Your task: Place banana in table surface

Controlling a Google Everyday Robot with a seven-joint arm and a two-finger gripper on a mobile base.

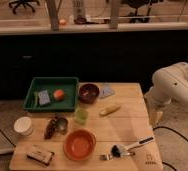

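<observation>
- A light wooden plank desk point(129, 120) stands in the middle of the room, its far edge near a dark wall panel point(87, 55).
- Along the top of that panel runs a pale ledge point(17, 29).
- Above the ledge is glazing divided by upright posts point(52, 15).
- Beyond the glass, the wheeled base of an office chair point(23, 5) shows on a lighter floor.
- The floor point(2, 112) around the desk is speckled grey-beige.
- A dark cable point(179, 134) lies on it at the right.
- The light is warm and dim.
</observation>
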